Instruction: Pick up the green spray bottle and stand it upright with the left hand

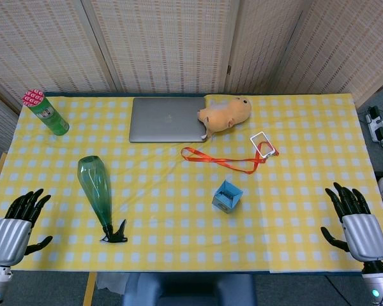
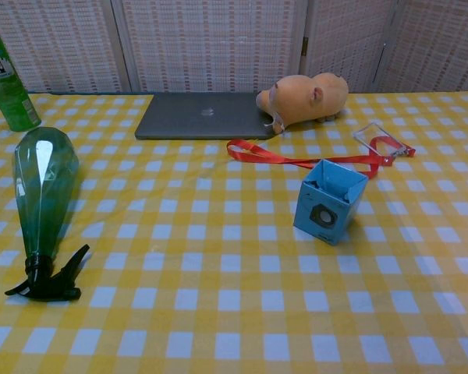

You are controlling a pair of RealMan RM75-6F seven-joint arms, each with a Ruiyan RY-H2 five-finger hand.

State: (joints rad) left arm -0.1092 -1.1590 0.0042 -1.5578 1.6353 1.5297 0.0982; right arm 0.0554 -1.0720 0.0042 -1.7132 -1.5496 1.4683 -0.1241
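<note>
Head view. A table under a yellow-and-white checked cloth (image 1: 179, 229) fills the frame. The green spray bottle (image 1: 96, 185) lies on its side in the left part of the cloth. Its long axis runs nearly front to back, slightly slanted: the wide base points toward the far edge, and the black trigger head (image 1: 115, 233) points toward the near edge, a little to the right. The left hand (image 1: 19, 217) sits at the near left corner, fingers spread apart and holding nothing, well apart from the bottle. The right hand (image 1: 352, 217) sits at the near right corner, likewise spread and empty. A green can with a pink top (image 1: 46, 112) stands upright at the far left. A closed grey laptop (image 1: 168, 118) lies at the far centre, with a tan plush toy (image 1: 225, 113) overlapping its right edge. A red lanyard (image 1: 223, 160) with a clear badge holder (image 1: 263, 143) lies right of centre, and a small blue box (image 1: 226, 196) stands nearer.

Chest view. The bottle (image 2: 40, 187) lies at the left, base away from the camera, trigger head (image 2: 51, 280) nearest. The can (image 2: 8, 78) stands at the far left; the laptop (image 2: 203, 115), plush toy (image 2: 304, 97), lanyard (image 2: 296, 160) and blue box (image 2: 329, 201) appear beyond and to the right. Neither hand shows here.
</note>
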